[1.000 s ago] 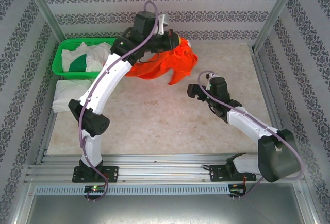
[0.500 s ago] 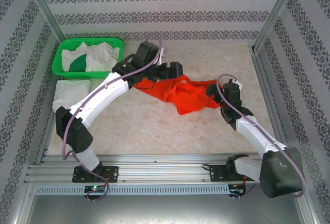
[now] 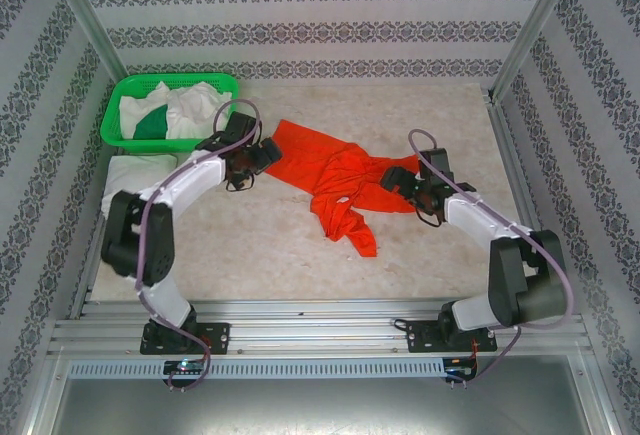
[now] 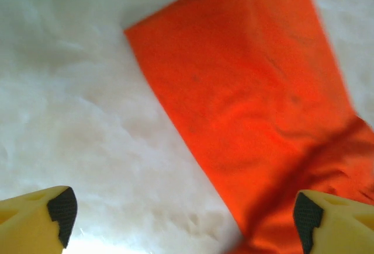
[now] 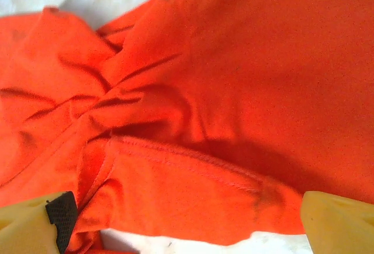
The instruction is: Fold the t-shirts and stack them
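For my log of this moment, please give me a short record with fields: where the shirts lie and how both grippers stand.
orange-red cloth t-shirt: crumpled, unfolded, mid pale table
white t-shirt: flat at the table's left edge, beside the green plastic mesh basket
basket contents: white cloth, dark green cloth
left gripper: open, at the orange-red shirt's left edge, holding nothing
right gripper: open, over its right part, holding nothing
folding: not yet done
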### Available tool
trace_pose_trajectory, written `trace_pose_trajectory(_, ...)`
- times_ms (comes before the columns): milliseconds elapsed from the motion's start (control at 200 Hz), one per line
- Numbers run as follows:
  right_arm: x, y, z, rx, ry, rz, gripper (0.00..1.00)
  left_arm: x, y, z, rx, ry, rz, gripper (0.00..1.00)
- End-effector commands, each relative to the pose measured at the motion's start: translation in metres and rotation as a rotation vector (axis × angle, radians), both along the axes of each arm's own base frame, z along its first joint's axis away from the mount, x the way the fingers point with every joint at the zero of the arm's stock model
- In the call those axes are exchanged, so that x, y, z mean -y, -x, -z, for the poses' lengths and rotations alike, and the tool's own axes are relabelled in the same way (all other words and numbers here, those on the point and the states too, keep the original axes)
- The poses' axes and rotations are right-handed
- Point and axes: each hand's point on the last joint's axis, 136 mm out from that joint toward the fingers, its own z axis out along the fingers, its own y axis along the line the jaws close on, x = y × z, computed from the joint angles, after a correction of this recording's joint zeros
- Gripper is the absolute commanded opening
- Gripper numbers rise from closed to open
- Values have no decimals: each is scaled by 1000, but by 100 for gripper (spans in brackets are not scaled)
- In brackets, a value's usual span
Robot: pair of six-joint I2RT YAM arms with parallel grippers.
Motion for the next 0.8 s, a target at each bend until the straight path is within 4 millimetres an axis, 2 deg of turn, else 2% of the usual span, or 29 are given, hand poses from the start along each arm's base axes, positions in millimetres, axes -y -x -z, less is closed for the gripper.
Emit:
trace_pose_trajectory(0, -19, 1, -5, -16, -44, -65, 98, -7, -36, 7, 2, -38, -76, 87)
trace_pose_trajectory(100, -22, 3, -2, -29, -49, -71, 96, -11, -53, 26, -94, -98, -106, 82)
trace_pose_trajectory(230, -24, 6, 0, -36, -58, -74, 95, -19, -59, 52, -210, -139, -165, 69)
trace_pose_trajectory(290, -22, 8, -1, -35, -53, -67, 95, -22, -60, 59, -231, -141, -194, 67)
trace_pose_trajectory(370, -19, 10, -2, -34, -51, -54, 95, -30, -56, 62, -259, -149, -254, 63)
trace_pose_trajectory(475, -16, 15, 0, -41, -48, -43, 95, -40, -50, 58, -258, -178, -301, 70)
trace_pose_trajectory(584, -15, 18, 2, -49, -51, -41, 95, -44, -51, 68, -264, -127, -325, 70)
trace_pose_trajectory(674, -19, 20, -2, -45, -58, -68, 95, -45, -54, 79, -275, -87, -335, 65)
trace_pose_trajectory(794, -35, 23, -15, -2, -78, -171, 95, -45, -58, 88, -280, -49, -342, 50)
